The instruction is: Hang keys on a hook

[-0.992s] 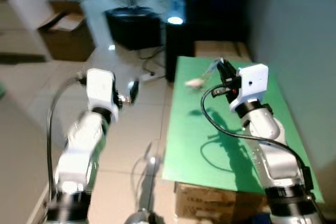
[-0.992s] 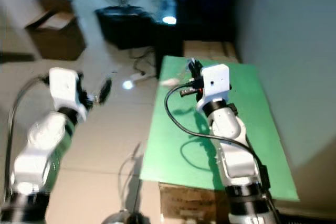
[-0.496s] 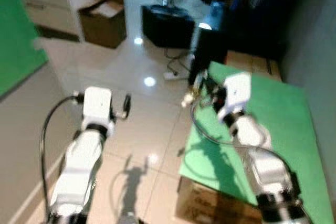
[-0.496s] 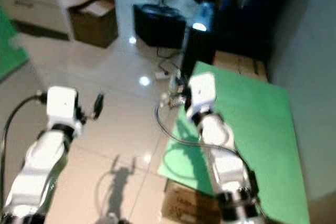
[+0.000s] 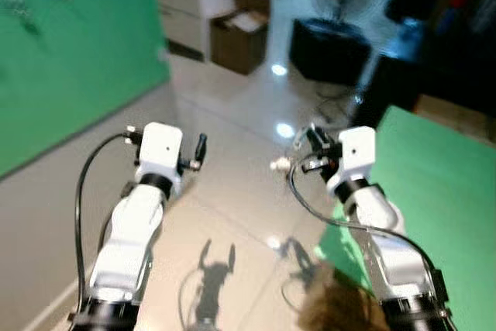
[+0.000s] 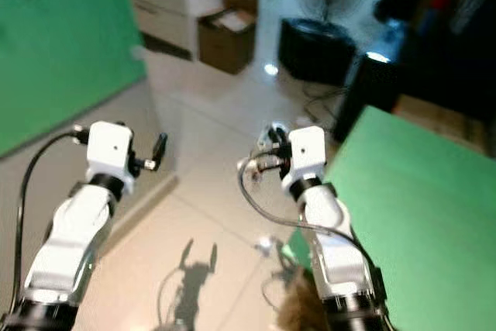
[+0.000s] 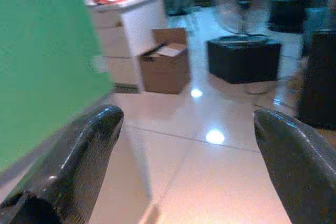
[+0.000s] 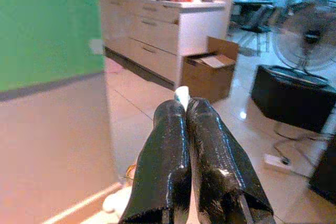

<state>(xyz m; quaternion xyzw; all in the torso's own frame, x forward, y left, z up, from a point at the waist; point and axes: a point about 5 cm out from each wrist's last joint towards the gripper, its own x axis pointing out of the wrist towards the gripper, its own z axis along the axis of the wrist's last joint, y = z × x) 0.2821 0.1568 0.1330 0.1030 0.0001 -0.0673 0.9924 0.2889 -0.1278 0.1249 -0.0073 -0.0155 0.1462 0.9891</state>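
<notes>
Two fingers of my right gripper (image 8: 181, 109) are pinching the keys (image 5: 280, 163) over tiled floor (image 5: 232, 191), left gripper (image 7: 184, 145) spread wide, cardboard box (image 8: 207, 74), fan (image 8: 307, 40) and green wall (image 5: 70, 52) ahead.

Head views blurred. Keys (image 5: 280, 164) only pale smear just ahead of right gripper (image 5: 308, 139) jaws; shape not resolvable. In wrist view, closed fingers (image 8: 173, 150) hide most of keys. Left gripper (image 7: 184, 145) finger bases cut by frame edge.
</notes>
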